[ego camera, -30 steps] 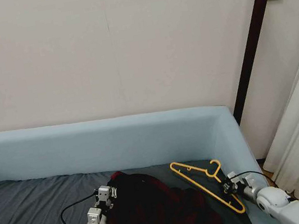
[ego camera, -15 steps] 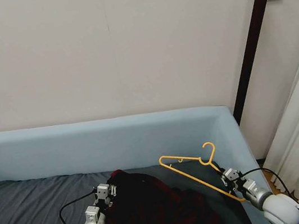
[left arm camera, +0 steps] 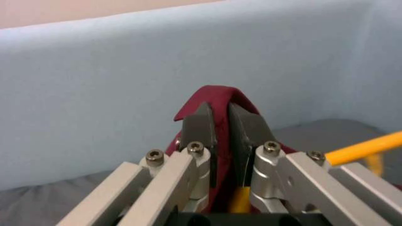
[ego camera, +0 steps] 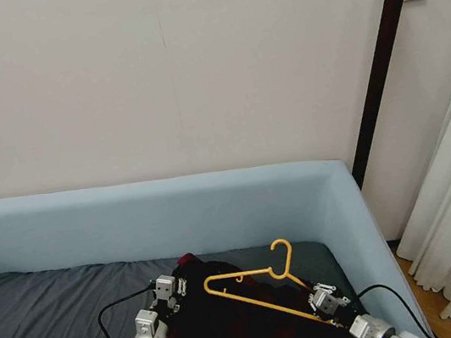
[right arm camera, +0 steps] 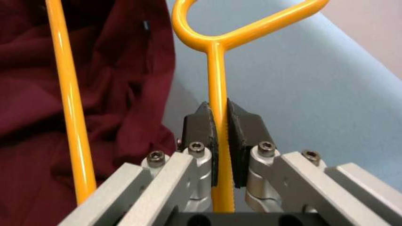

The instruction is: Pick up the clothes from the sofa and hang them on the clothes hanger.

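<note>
Head view: clamps dark red cloth garment (ego camera: 234,330) in left claw (ego camera: 168,294), pinches orange plastic hanger (right arm camera: 216,75) in right claw (ego camera: 322,300) alongside — grasped, not yet hung.

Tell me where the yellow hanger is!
Head view: the right claw holds the hanger over the red clothes on the sofa, near the left claw.

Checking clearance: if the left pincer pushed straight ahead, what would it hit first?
Beyond the dark red garment it grips, the left pincer would likely meet the light blue sofa backrest; depth unclear.
</note>
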`<state>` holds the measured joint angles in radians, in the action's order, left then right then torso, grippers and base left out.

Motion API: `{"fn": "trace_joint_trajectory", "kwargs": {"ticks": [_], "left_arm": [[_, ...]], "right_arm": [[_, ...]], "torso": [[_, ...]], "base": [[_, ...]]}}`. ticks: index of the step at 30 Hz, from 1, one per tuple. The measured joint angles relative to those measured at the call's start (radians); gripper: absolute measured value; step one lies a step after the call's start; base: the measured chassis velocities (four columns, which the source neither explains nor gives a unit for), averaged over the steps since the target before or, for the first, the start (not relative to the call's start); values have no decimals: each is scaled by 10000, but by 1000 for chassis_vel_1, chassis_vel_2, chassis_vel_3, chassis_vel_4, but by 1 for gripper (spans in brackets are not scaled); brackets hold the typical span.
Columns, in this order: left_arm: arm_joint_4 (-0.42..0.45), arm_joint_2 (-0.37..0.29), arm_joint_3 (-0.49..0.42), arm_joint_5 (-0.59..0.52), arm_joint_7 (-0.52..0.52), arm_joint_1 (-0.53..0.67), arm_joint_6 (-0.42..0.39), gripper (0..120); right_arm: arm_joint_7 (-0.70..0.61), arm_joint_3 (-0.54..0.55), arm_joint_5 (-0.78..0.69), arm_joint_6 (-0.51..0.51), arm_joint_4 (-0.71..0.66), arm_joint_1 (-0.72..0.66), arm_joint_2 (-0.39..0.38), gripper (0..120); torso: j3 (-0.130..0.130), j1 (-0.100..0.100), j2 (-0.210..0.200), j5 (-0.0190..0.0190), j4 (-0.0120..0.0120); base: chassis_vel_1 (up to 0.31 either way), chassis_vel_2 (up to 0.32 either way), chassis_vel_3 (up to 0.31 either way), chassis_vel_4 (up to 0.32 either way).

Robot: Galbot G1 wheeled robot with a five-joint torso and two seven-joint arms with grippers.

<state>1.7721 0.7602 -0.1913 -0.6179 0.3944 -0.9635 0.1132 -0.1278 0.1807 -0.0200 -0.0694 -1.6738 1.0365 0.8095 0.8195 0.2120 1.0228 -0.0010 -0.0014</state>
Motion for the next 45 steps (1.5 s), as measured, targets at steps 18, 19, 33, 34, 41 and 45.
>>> {"fn": "trace_joint_trajectory", "kwargs": {"ticks": [18,19,33,34,41,45], "left_arm": [[-213,488,-1494,-148,365,921,-277,7],[-332,618,-1634,-148,420,1064,-299,7],[634,792,-2263,-223,766,1351,-642,7],[634,792,-2263,-223,766,1351,-642,7],[942,918,-2387,87,821,1312,-685,7],[901,1082,-2557,204,934,1396,-793,7]], "right_arm": [[-905,833,272,435,1340,-1448,1346,4],[-947,887,311,472,1361,-1503,1399,4],[-1222,1067,529,707,1911,-1870,1833,4],[-1222,1067,529,707,1911,-1870,1833,4],[-1329,1344,535,867,2136,-2311,1962,4],[-1330,1422,529,906,2137,-2392,1975,4]], "torso": [[2,0,0,0,0],[2,1,0,0,1],[2,0,0,3,2],[2,0,0,3,2],[1,0,0,2,2],[1,0,0,2,0]], "base": [[0,0,0,0],[0,0,0,0],[0,0,0,0],[0,0,0,0],[0,0,0,0],[0,0,0,0]]}}
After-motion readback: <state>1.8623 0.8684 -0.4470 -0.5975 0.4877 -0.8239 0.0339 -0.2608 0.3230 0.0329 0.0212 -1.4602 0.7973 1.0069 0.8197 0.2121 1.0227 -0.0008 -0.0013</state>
